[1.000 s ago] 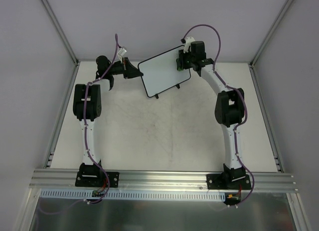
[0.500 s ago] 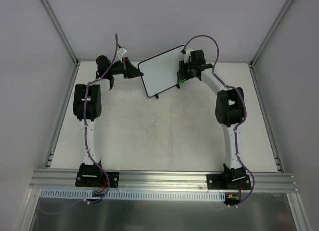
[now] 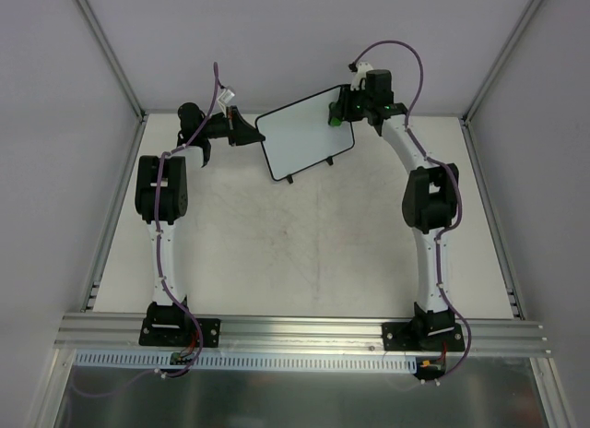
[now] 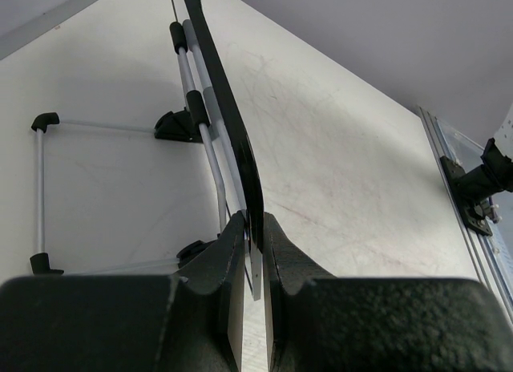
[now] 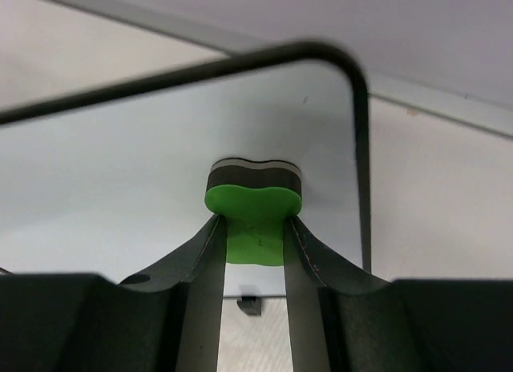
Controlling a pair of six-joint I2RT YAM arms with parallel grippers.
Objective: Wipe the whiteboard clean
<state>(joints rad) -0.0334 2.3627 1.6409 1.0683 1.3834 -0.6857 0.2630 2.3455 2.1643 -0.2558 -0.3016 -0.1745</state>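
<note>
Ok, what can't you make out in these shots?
- Top view: any faint marks on the whiteboard, too small.
- Left wrist: board's face, seen edge-on beyond the left end effector.
- Right wrist: board's lower part, hidden behind the eraser and right end effector.

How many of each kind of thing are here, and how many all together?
whiteboard: 1
green eraser: 1
claws: 2 (left claw, right claw)
total: 4
</note>
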